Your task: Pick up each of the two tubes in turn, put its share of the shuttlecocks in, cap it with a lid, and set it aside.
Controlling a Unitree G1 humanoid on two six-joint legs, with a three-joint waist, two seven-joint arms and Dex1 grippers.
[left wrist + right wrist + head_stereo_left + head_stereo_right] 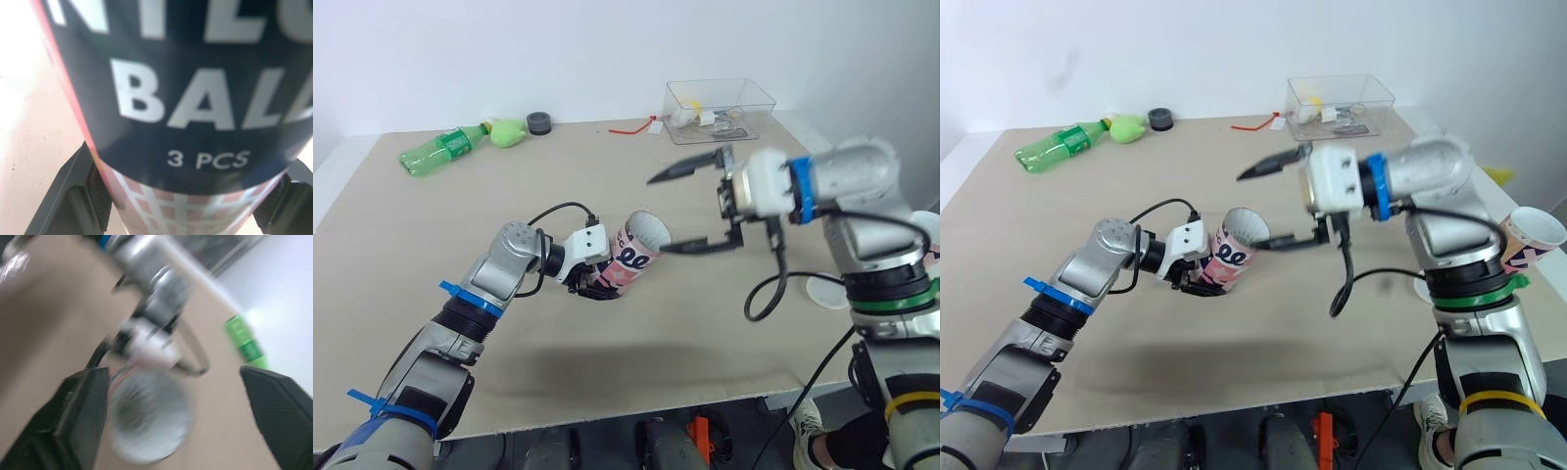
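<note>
A pink and dark shuttlecock tube (636,253), printed "BALL 3 PCS" (195,98), is tilted just above the table with its open mouth (146,421) facing right. My left gripper (597,282) is shut on its lower end. My right gripper (658,214) is open, one finger above the mouth and the other level with it, not touching. The inside of the tube looks pale, and I cannot tell what it holds. A second tube (1533,235) stands at the far right. A white lid (827,291) lies on the table below my right arm.
A clear plastic box (720,98) with small items stands at the back right. A red tie (631,127), a black ring (540,122), a green lump (509,132) and a green bottle (440,149) lie along the back. The table's front edge (636,416) is near.
</note>
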